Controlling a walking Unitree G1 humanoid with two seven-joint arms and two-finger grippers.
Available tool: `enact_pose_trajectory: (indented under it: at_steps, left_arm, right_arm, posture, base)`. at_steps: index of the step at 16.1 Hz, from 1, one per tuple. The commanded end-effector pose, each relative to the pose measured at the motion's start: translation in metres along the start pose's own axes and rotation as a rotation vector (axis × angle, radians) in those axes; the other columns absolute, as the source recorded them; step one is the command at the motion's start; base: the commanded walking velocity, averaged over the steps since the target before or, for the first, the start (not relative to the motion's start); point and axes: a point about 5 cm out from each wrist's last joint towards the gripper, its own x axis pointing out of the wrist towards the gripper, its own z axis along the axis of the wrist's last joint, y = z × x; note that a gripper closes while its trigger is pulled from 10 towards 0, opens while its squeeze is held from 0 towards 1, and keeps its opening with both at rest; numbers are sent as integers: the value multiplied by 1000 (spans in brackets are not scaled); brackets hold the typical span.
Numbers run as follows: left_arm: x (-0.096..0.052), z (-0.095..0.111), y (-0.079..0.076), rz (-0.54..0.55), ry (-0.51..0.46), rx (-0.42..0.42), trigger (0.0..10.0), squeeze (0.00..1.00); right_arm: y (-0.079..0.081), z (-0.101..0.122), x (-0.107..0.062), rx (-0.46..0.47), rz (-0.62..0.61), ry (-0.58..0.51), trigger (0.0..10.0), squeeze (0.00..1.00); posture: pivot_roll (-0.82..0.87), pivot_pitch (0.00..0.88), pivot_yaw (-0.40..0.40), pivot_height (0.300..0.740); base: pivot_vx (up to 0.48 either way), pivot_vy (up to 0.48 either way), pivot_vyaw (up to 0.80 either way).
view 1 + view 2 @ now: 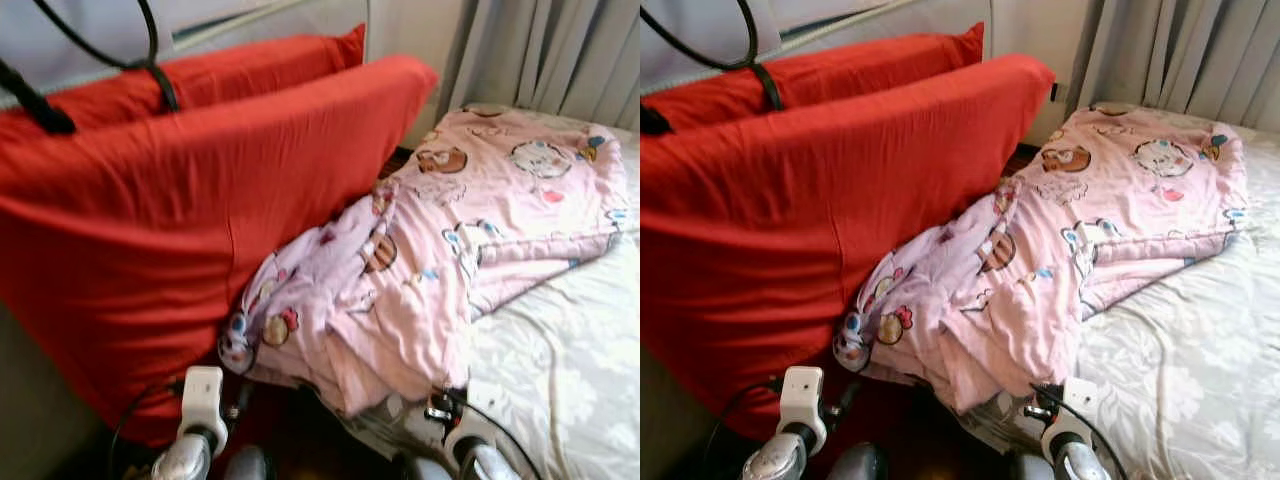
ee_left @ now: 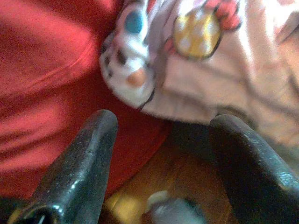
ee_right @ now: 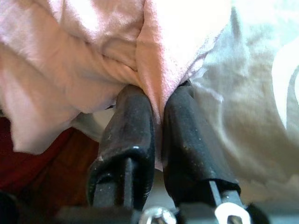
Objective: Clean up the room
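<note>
A pink cartoon-print blanket [image 1: 440, 240] lies crumpled across the bed, its lower edge hanging off the near side. In the right wrist view my right gripper [image 3: 158, 116] is shut on a fold of the pink blanket [image 3: 154, 60] at that hanging edge; its wrist [image 1: 1070, 420] sits low beside the bed. My left gripper [image 2: 163, 135] is open, its fingers [image 2: 84, 158] spread just below the blanket's corner [image 2: 187, 56] and beside the red mattress [image 2: 42, 70]. The left wrist [image 1: 200, 400] is down between red mattress and bed.
A big folded red mattress stands upright on the left, leaning by the bed. A pale floral sheet [image 1: 560, 370] covers the mattress on the right. Grey curtains [image 1: 540, 55] hang behind. Black cables [image 1: 150, 60] loop over the red mattress. Wooden floor [image 2: 173, 182] shows below.
</note>
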Motion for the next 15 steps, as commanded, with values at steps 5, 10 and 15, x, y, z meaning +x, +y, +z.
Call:
enact_pose_trajectory:
  at_steps: [5,10,15]
  left_arm:
    - [-9,-22,16,54,112,-11,10000,0]
    - [-18,-42,17,89,214,-56,10000,0]
    - [-28,-60,15,106,281,-74,10000,0]
  right_arm:
    - [3,5,0,2,-1,-58,10000,0]
    - [-4,12,0,-9,-25,-102,10000,0]
    - [-6,16,0,-20,-30,-121,10000,0]
  posture:
    - [-44,0,26,740]
    - [-43,0,12,740]
    - [-35,0,-1,740]
  base:
    - [0,0,0]
    - [0,0,0]
    - [0,0,0]
